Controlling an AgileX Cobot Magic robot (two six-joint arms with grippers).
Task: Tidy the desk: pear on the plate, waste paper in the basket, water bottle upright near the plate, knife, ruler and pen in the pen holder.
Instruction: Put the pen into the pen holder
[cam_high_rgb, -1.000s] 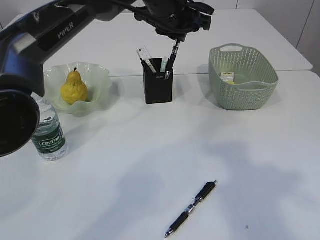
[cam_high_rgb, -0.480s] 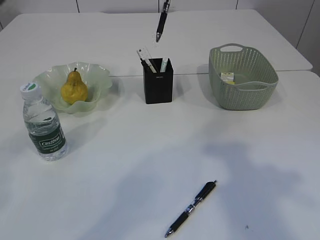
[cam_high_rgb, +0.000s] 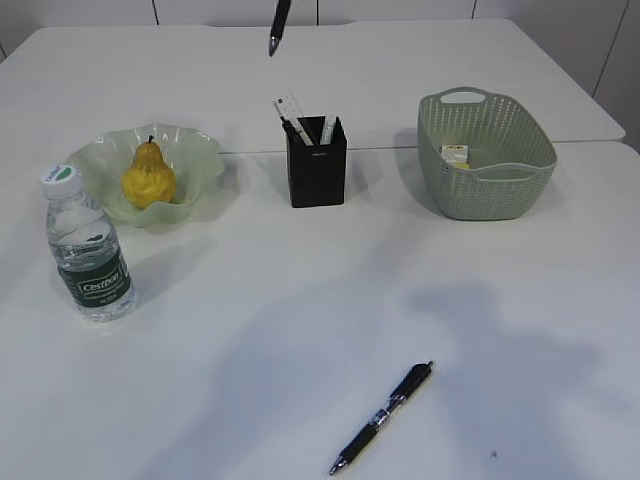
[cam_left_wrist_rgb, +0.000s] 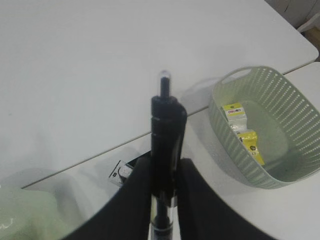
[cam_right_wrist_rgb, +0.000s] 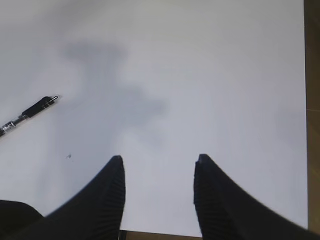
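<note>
My left gripper (cam_left_wrist_rgb: 166, 167) is shut on a black pen (cam_left_wrist_rgb: 165, 125), high above the black pen holder (cam_high_rgb: 316, 165). In the exterior view only that pen's lower end (cam_high_rgb: 277, 25) shows at the top edge. The clear ruler (cam_high_rgb: 289, 110) stands in the holder beside a pale item that I cannot identify as the knife. A second black pen (cam_high_rgb: 383, 417) lies on the desk (cam_high_rgb: 300, 300) near the front. The pear (cam_high_rgb: 148, 175) sits on the plate (cam_high_rgb: 195, 150), with the water bottle (cam_high_rgb: 88, 250) upright beside it. My right gripper (cam_right_wrist_rgb: 159, 162) hangs open over bare desk, and the lying pen (cam_right_wrist_rgb: 30, 112) is to its left.
The pale green basket (cam_high_rgb: 485, 150) stands at the back right with yellow-and-white waste paper (cam_high_rgb: 455, 153) inside. The left wrist view shows the basket (cam_left_wrist_rgb: 290, 100) and waste paper (cam_left_wrist_rgb: 234, 112) too. A seam between two tabletops runs behind the holder. The desk edge shows in the right wrist view.
The left arm has risen out of the exterior view, lifting its pen from just above the pen holder up and to the left. Nothing else has moved.
</note>
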